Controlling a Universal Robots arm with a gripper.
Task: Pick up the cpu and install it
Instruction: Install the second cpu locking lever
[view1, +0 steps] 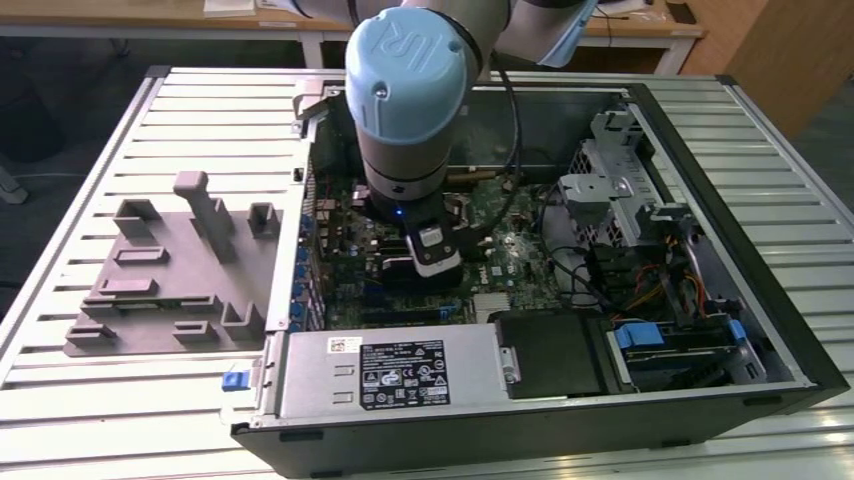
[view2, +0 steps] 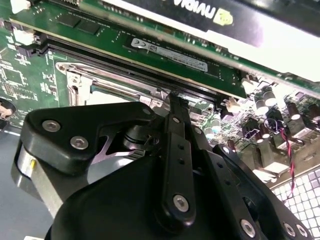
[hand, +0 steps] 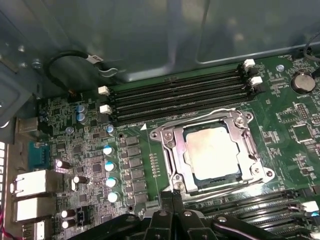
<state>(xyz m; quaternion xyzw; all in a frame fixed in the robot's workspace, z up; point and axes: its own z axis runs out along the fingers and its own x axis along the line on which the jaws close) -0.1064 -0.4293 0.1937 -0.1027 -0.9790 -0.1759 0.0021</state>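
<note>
Ribbed, pale metal slats form the surface (view1: 80, 400) on which an open black computer case (view1: 747, 250) lies on its side, beside a grey moulded fixture (view1: 160, 270) with upright posts. Inside the case sits a green motherboard (hand: 90, 150), dotted with small cylindrical capacitors and crossed by long black memory slots (hand: 175, 97). The cpu (hand: 212, 151), a flat square with a dull silver-grey top, lies seated in the shiny steel-framed socket (hand: 167, 137). The arm's gripper (hand: 172, 197) hangs just beside the socket's edge; its black jaws appear drawn together at the tips, holding nothing.
</note>
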